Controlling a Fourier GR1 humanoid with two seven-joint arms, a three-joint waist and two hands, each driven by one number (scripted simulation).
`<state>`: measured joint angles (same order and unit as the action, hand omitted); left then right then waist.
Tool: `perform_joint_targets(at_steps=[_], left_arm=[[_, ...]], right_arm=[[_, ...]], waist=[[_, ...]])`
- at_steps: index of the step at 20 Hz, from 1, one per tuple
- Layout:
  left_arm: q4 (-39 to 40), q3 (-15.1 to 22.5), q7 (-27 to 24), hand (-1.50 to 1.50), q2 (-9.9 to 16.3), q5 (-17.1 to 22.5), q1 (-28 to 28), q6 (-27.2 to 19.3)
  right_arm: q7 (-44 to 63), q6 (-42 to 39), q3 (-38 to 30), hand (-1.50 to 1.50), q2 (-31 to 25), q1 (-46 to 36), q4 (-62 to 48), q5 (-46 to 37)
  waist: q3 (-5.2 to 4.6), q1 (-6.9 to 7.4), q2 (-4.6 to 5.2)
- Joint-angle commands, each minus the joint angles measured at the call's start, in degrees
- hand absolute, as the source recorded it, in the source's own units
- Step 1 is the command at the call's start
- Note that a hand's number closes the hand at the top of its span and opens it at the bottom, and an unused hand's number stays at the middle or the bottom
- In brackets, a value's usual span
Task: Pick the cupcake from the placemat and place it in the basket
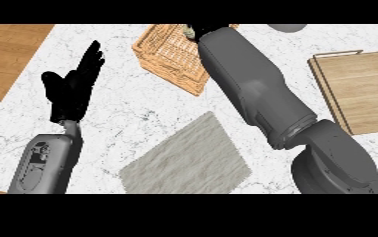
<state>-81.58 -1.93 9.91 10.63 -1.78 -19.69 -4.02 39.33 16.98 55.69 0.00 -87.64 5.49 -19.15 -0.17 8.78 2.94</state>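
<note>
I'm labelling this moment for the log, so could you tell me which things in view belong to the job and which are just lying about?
Part of the job:
- basket, with the right forearm stretched over it
- placemat, nothing on it
- right hand, mostly hidden at the basket's far edge
- cupcake: only a pale bit shows there

Lying about:
- wooden board
- left hand, open, resting

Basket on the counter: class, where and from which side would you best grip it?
Probably the left rim of the basket, coming from the left: it is open-topped with a thin woven wall to pinch, and the right forearm covers its right side.
</note>
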Motion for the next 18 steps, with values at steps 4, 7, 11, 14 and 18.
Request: perform_joint_targets(at_steps=[4,7,11,14,18], left_arm=[[0.46,-0.01,-1.20,0.00,-0.16,0.40,1.18,0.72],[1.25,0.21,-1.02,0.00,-0.03,-0.94,0.17,-0.21],[0.43,-0.10,-0.06,0.00,-0.42,-0.34,-1.15,-0.45],[0.58,-1.21,0.17,0.00,0.87,0.16,-1.05,0.18],[-0.56,-0.29,-0.93,0.00,0.35,0.35,1.01,1.04]], right_arm=[[-1.22,-2.05,-1.11,1.50,0.00,1.46,-0.41,0.66],[-1.70,-1.59,-1.20,1.50,0.00,3.05,0.25,0.59],[-2.15,-1.86,-2.08,1.50,0.00,3.78,-0.57,1.18],[-1.29,-4.63,-2.92,1.50,0.00,3.31,0.33,1.95],[2.36,-6.72,-4.95,1.50,0.00,3.08,-0.48,3.73]], waist=[[0.00,-0.01,0.14],[0.03,-0.46,0.12],[0.08,-0.14,0.25],[0.04,0.14,-0.03],[0.03,0.18,-0.43]])
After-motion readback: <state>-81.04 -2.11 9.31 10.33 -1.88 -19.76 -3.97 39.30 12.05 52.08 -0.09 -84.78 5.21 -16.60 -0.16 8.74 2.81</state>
